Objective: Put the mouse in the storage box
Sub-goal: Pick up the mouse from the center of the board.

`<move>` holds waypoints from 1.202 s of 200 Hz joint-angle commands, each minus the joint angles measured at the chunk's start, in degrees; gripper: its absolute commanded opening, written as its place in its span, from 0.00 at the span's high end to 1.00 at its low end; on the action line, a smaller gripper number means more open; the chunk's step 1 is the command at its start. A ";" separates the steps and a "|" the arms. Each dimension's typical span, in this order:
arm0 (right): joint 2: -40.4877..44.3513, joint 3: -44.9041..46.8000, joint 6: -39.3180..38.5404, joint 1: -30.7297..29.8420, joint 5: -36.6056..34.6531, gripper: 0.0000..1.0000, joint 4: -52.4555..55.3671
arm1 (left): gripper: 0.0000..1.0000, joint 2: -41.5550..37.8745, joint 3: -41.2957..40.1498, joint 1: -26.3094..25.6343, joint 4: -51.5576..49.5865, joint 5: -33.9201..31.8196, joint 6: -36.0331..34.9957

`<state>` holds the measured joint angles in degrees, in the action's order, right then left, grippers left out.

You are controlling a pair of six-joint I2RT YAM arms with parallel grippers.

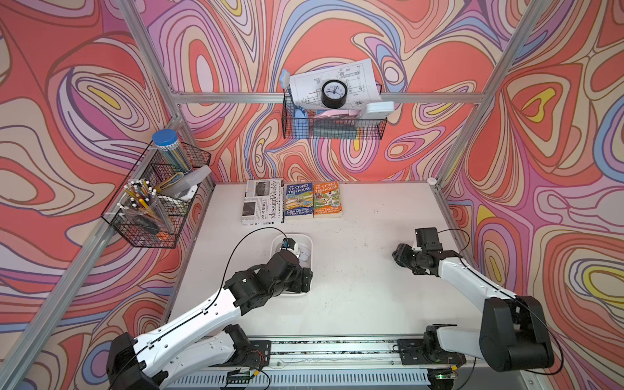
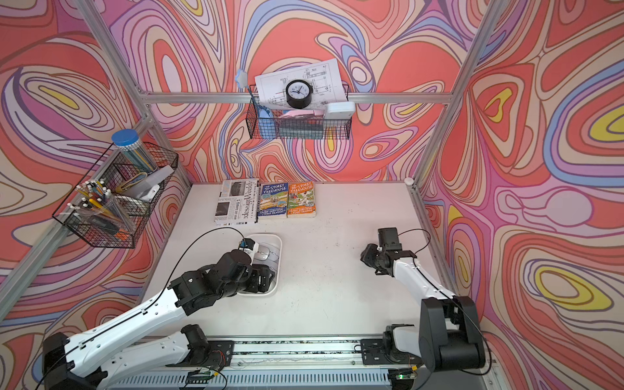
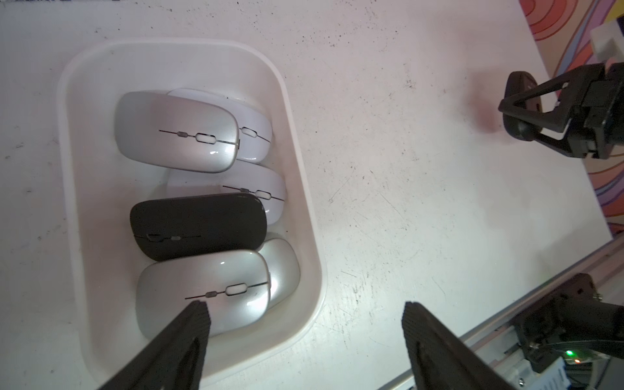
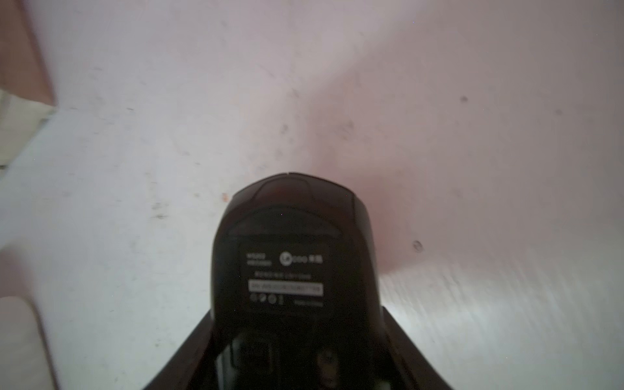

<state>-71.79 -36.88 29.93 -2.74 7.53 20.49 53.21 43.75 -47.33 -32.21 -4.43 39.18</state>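
The right claw (image 1: 399, 254) is clamped on the mouse (image 4: 287, 236). It grips the black shell by its sides, with the labelled underside turned toward the wrist camera and the long axis running out ahead of the fingers. Whether the mouse is clear of the tabletop (image 1: 354, 287) or touching it, I cannot tell.

The storage box (image 3: 169, 43) lies to the left of this claw, well apart across bare tabletop, with its long axis running near to far. The coming move is therefore probably a leftward carry.

The left claw (image 3: 304, 314) hangs over the near end of the box with its fingers wide apart, holding nothing. That arm is the nearer one to the box and sits in the likely drop path.

The box already holds six boxed mice (image 3: 199, 226): three silver, two white and one black. They lie crosswise and overlap. A strip of floor at the far end and another along the left side look bare.
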 commanded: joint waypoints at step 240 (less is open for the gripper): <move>1.13 6.75 -38.42 -40.67 25.78 0.59 -47.23 | 0.38 6.88 6.40 6.67 13.67 33.82 4.20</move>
<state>-70.19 -28.38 -5.67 -42.63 31.33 -29.50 58.94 47.40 -40.88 -18.65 29.61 45.01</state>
